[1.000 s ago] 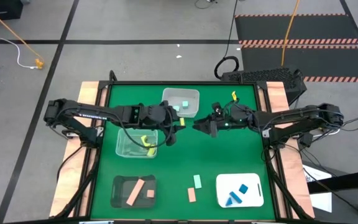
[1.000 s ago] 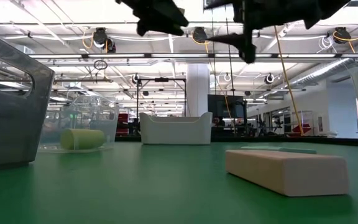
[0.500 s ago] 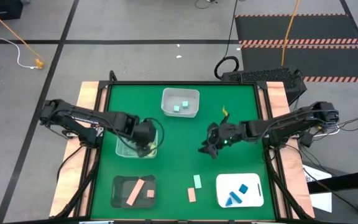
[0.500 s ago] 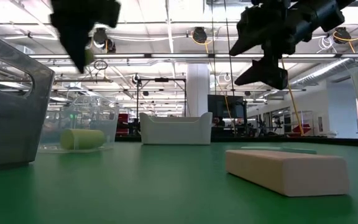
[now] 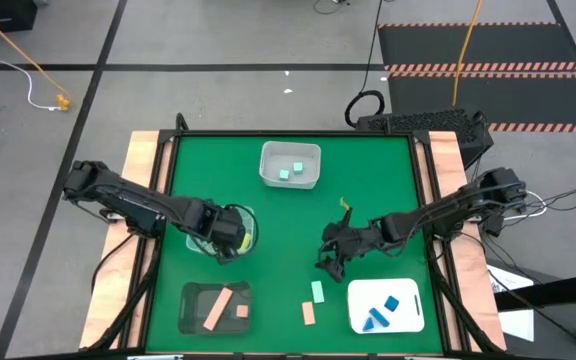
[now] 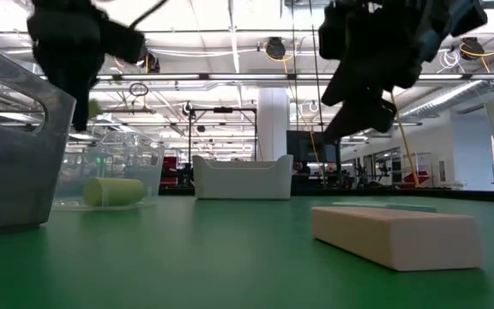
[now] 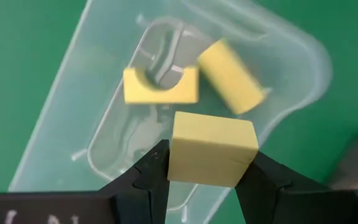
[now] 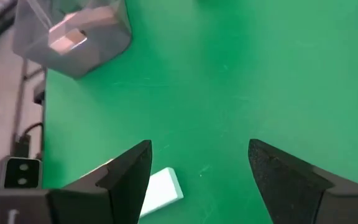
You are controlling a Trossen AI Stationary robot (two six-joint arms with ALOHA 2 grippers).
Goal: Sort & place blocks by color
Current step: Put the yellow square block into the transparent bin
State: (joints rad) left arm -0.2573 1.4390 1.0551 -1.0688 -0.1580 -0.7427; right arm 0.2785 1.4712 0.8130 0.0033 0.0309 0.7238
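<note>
From above, the left gripper (image 5: 230, 238) is hanging over the clear plastic tray (image 5: 200, 240) on the left half of the green table (image 5: 288, 205). The right gripper (image 5: 330, 258) is reaching over the table's middle right, just above a mint green bar (image 5: 318, 291) and a tan-pink bar (image 5: 309, 313) lying side by side on the mat. A white bin (image 5: 290, 164) at the far edge is holding two small mint green cubes (image 5: 290, 170). A dark tray (image 5: 215, 307) at the near left is carrying a long tan-pink bar (image 5: 218, 309) and a small tan-pink cube (image 5: 242, 312). A white tray (image 5: 386, 306) at the near right is holding blue blocks (image 5: 379, 311).

At table level, a yellow cylinder (image 6: 114, 190) is lying inside the clear tray, and a pale bar (image 6: 396, 235) is lying close by on the mat.

From the left wrist, the fingers (image 7: 148, 177) are clamping a pale yellow cube (image 7: 211, 149) directly above the clear tray, where a yellow arch-shaped block (image 7: 161, 86) and the yellow cylinder are sitting just apart.

From the right wrist, the fingers (image 8: 127, 173) are standing wide apart with nothing between them, the mint green bar's end showing beside one finger.
</note>
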